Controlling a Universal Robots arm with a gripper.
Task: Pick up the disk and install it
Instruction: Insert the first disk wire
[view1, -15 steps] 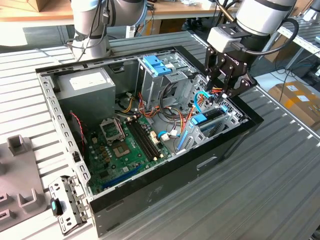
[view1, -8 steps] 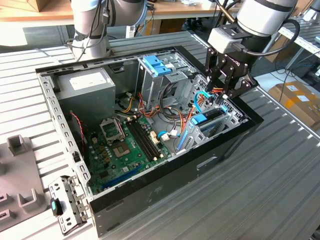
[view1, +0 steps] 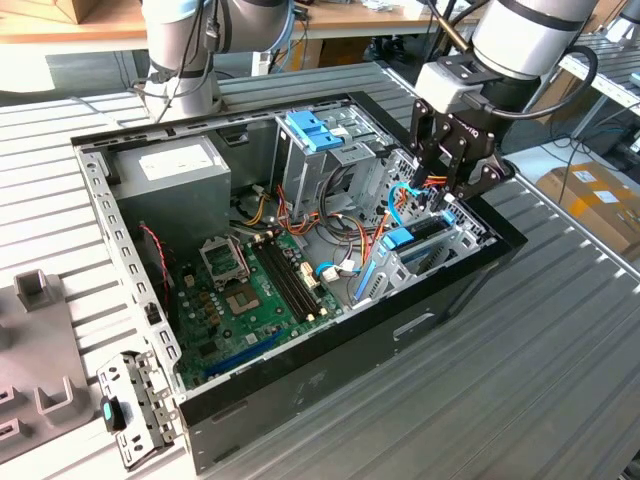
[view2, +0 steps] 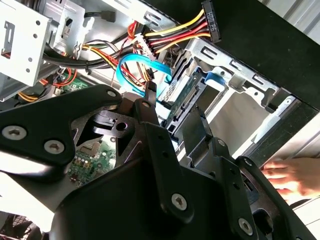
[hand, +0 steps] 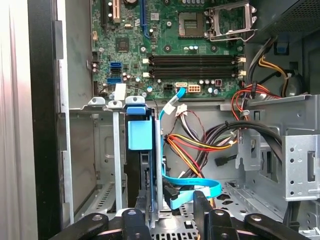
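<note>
We find the disk (hand: 142, 165) standing on edge in a slot of the drive cage (hand: 107, 150), at the front corner of the computer case (view1: 330, 375). Its blue carrier tab faces the motherboard (hand: 165, 50). We judge it well down the slot, but we cannot tell whether it is latched home.

The pincer (hand: 170, 202) sits at the disk's outer end with its jaws apart, one on each side of the blue cable's end. We read the disk as beside the jaws, not clamped.

To seat it well, we would keep the disk parallel to the cage rails and press only along the slot. A tilted carrier would likely bind on the sheet metal. The blue data cable (hand: 192, 187) loops just beside one finger, and the coloured power leads (hand: 200, 145) hang near. We would keep both out from between finger and disk.

A person's hand (view2: 287, 175) rests near the case's outer wall, so slow, small motions suit this step. The case stands on a slatted surface (view1: 520, 350).
</note>
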